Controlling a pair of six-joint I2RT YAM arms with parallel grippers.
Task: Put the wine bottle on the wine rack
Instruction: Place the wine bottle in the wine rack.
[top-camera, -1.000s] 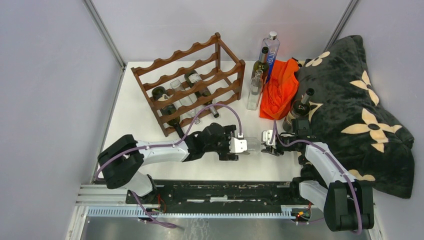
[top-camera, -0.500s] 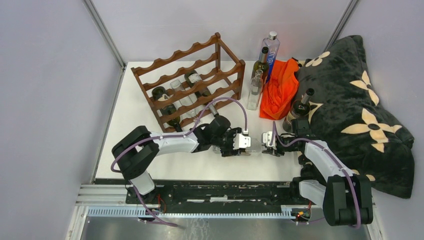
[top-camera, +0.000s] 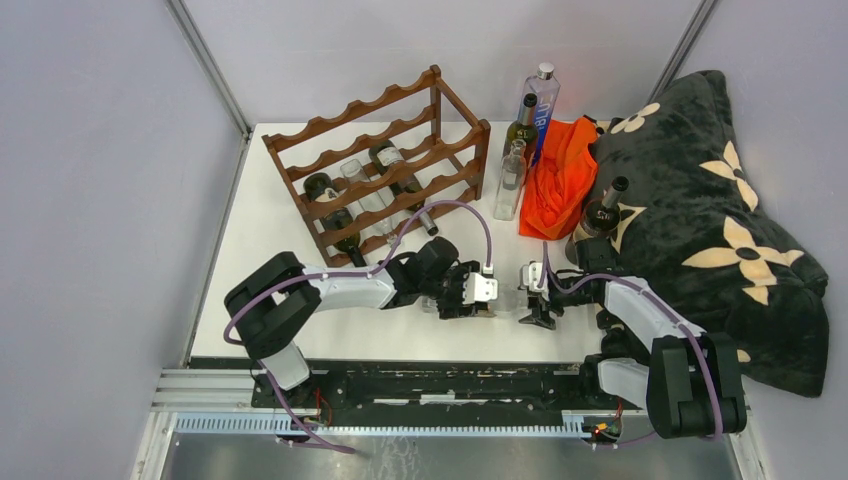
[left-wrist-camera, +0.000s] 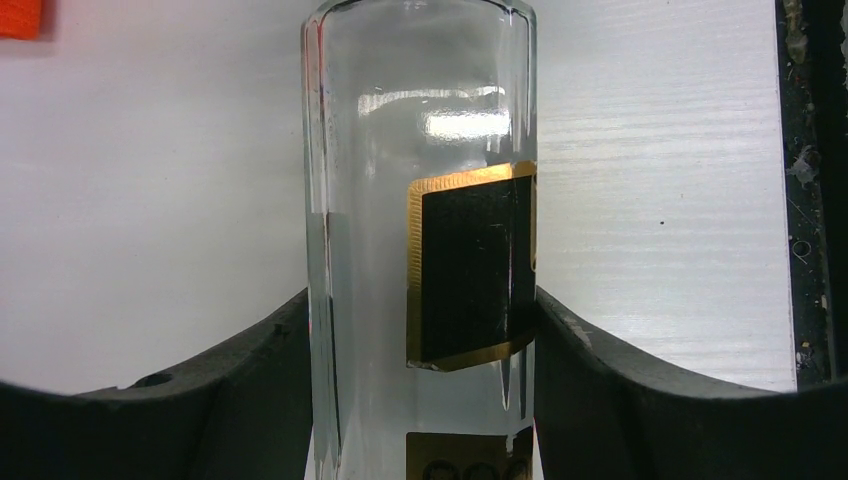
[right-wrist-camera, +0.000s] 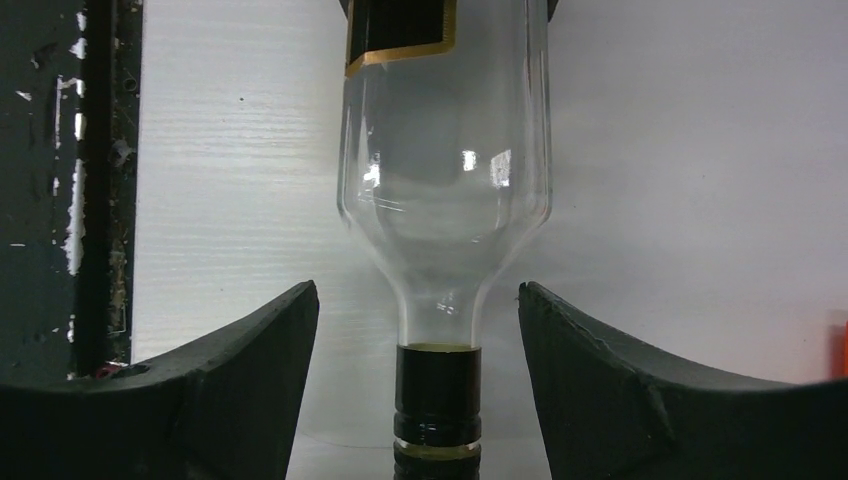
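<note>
From above, we see the wine rack (top-camera: 380, 165) already carrying three or four bottles (top-camera: 385, 185) on its lower tiers, while its top tier looks bare. The wine bottle (top-camera: 511, 297) we are handling, a clear one, lies level well in front of the rack and off its right end, near the table's front edge, between the left gripper (top-camera: 492, 296) and the right gripper (top-camera: 533, 298). So we judge the carry and the placing are both ahead of us. Right of the rack stand three upright bottles (top-camera: 522, 125), then an orange cloth (top-camera: 560, 180), a dark flowered blanket (top-camera: 710, 220) and a dark bottle (top-camera: 598, 215) at its edge. None lies between our bottle and the rack; the necks jutting from the rack's front are what we would have to clear.

In the left wrist view, both fingers (left-wrist-camera: 250, 360) press against the bottle's body, one beside its black, gold-edged label (left-wrist-camera: 470, 270): we have it pinched.

In the right wrist view, the fingers (right-wrist-camera: 250, 350) are spread to either side of the neck and dark cap (right-wrist-camera: 436, 395), touching neither.
</note>
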